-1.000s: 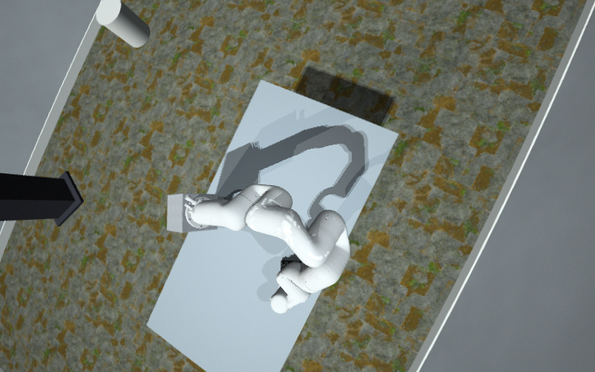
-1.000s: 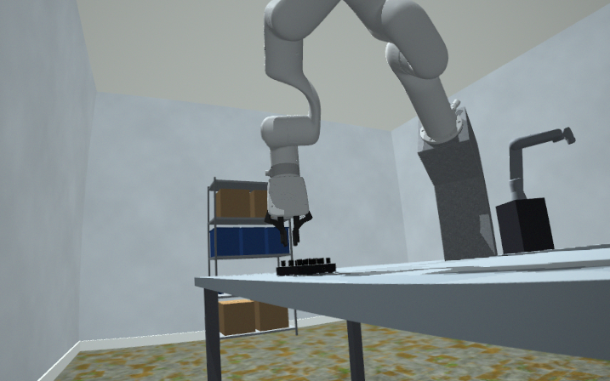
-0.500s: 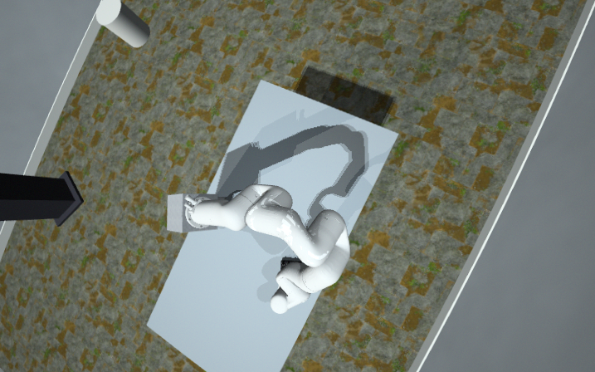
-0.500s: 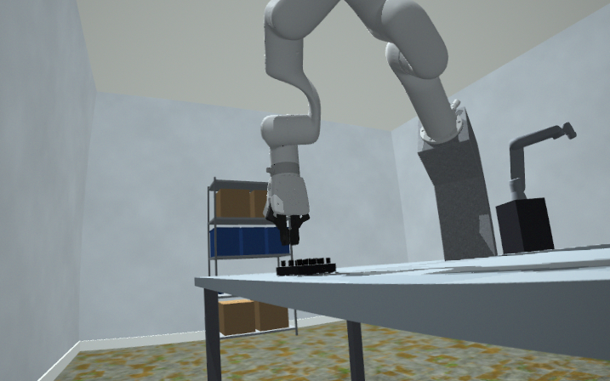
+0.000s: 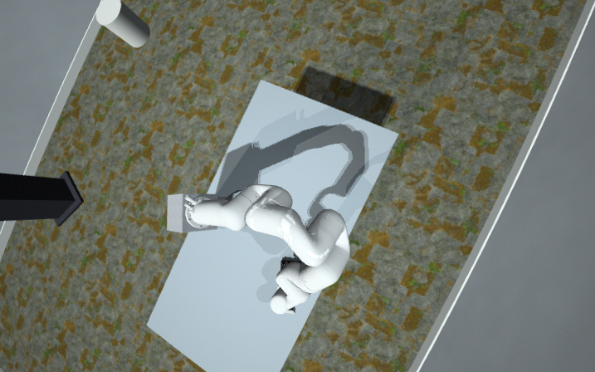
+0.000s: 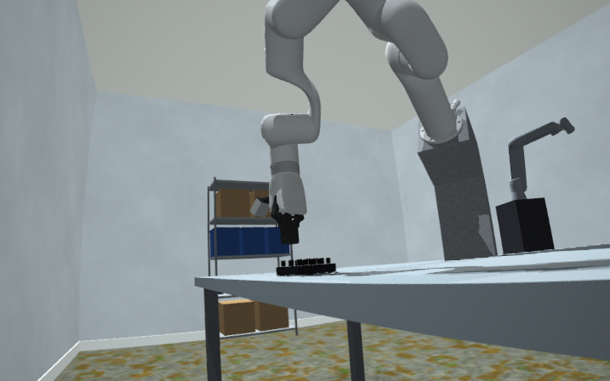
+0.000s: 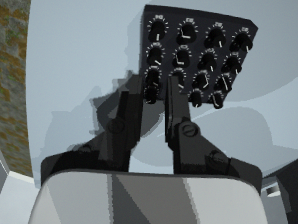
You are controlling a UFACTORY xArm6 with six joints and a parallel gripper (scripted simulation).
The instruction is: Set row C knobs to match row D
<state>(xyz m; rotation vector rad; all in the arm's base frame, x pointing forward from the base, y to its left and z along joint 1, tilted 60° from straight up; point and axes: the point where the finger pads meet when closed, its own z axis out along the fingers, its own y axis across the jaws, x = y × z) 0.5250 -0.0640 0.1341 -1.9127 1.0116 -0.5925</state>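
Observation:
The black knob box (image 6: 305, 269) (image 7: 196, 56) stands flat on the table (image 6: 392, 288) (image 5: 207, 276) near its far corner. In the wrist view it shows a grid of black knobs with white lines, seen at a slant; the names and marks are too small to read. My gripper (image 6: 290, 240) (image 7: 154, 89) hangs a short way above the box, pointing down over the box's near left edge in the wrist view. Its fingers stand a narrow gap apart with nothing between them. In the overhead view the arm hides the box almost fully.
The arm's grey pedestal (image 6: 458, 207) (image 5: 177, 212) stands at the table's side. A black block with a grey jointed arm on it stands off the table, behind it. A shelf with cartons (image 6: 241, 222) stands behind the table. A dark post (image 5: 12, 196) is off the table.

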